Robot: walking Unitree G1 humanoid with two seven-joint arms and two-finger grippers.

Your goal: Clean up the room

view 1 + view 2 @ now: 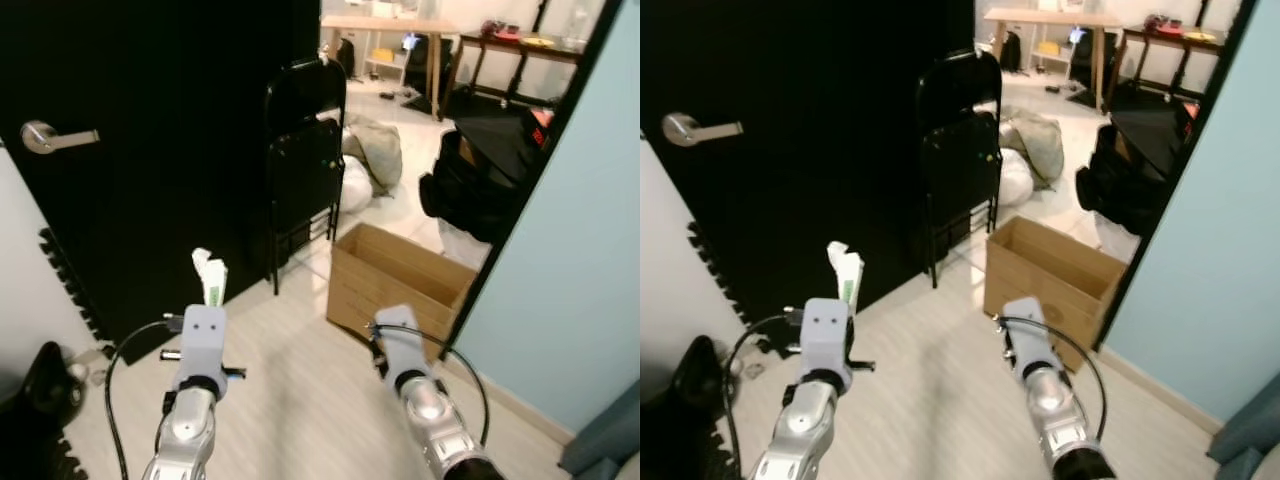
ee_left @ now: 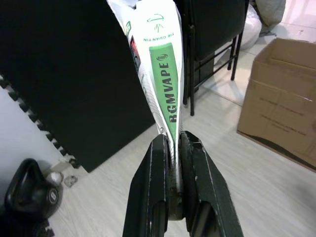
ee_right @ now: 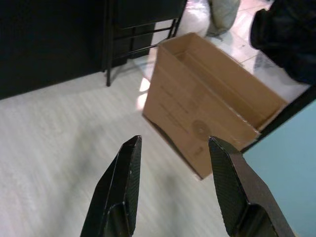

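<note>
My left gripper [image 2: 172, 148] is shut on a flattened white and green packet [image 2: 163, 74] [image 1: 210, 278], which sticks up above the gripper at lower left over the pale floor. An open brown cardboard box [image 1: 400, 280] stands on the floor ahead and to the right, beside the blue wall. My right gripper [image 3: 173, 153] is open with nothing between its fingers, held low and pointing toward the box [image 3: 207, 108]. The right arm [image 1: 415, 380] is at lower centre-right.
A black folding chair [image 1: 305, 160] leans by the black door [image 1: 130, 150]. A black bag [image 1: 480, 170] and white sacks [image 1: 365, 165] lie past the box. A kettlebell [image 2: 29, 190] sits at the lower left by black foam mat edging [image 1: 65, 280].
</note>
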